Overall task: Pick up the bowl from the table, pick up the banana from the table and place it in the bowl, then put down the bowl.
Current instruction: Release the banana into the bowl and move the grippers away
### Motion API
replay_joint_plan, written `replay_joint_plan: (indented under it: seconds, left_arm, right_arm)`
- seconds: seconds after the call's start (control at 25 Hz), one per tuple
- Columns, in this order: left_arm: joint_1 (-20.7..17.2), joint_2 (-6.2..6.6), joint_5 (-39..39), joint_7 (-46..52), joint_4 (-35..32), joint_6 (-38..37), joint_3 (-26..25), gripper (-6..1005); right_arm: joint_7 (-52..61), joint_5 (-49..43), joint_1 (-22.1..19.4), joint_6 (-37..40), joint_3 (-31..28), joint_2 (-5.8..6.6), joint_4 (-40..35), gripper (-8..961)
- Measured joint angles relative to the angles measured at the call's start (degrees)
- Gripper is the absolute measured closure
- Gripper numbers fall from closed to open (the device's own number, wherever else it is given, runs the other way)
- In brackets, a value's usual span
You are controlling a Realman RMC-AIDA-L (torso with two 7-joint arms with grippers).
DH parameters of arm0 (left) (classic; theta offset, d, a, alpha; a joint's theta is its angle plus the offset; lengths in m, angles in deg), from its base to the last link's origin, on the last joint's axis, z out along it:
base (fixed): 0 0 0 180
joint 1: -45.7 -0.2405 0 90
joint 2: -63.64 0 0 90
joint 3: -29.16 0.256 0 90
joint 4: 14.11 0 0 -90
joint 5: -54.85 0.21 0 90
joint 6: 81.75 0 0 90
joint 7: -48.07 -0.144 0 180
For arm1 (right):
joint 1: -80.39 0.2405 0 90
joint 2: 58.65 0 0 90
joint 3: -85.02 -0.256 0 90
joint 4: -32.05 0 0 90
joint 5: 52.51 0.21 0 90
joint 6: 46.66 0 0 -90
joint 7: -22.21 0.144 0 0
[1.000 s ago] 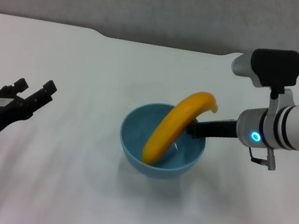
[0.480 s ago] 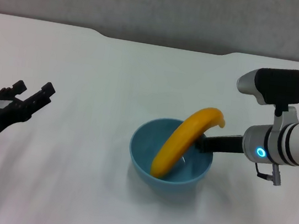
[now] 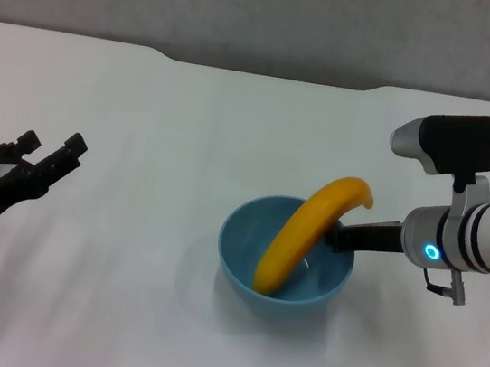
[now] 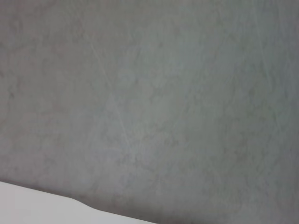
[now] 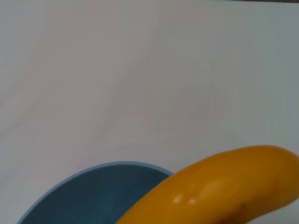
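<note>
The light-blue bowl (image 3: 241,247) sits right of centre on the white table (image 3: 162,126), low over it or resting on it; I cannot tell which. The yellow banana (image 3: 306,233) lies in the bowl, its lower end inside and its upper end leaning over the right rim. My right gripper (image 3: 347,238) is shut on the bowl's right rim, under the banana's upper end. The right wrist view shows the bowl (image 5: 93,196) and the banana (image 5: 219,186) close up. My left gripper (image 3: 52,144) is open and empty at the far left, well away from the bowl.
The table's far edge has a rounded notch (image 3: 270,73) with a grey wall behind it. The left wrist view shows only that wall (image 4: 149,93) and a strip of the table (image 4: 28,205).
My right gripper has carried the bowl with the banana in it to the right and toward me, slowing in the last half second. The left arm has barely moved.
</note>
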Motion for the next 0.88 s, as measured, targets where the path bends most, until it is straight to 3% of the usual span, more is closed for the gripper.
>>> replay_joint_plan:
  seconds: [0.88]
  left_arm:
    - [-0.5,-0.09,0.0,-0.2,0.0,0.1,0.0,112]
  right_arm:
    - [-4.6,-0.5,-1.6,1.2,0.6,-0.09,-0.3,912]
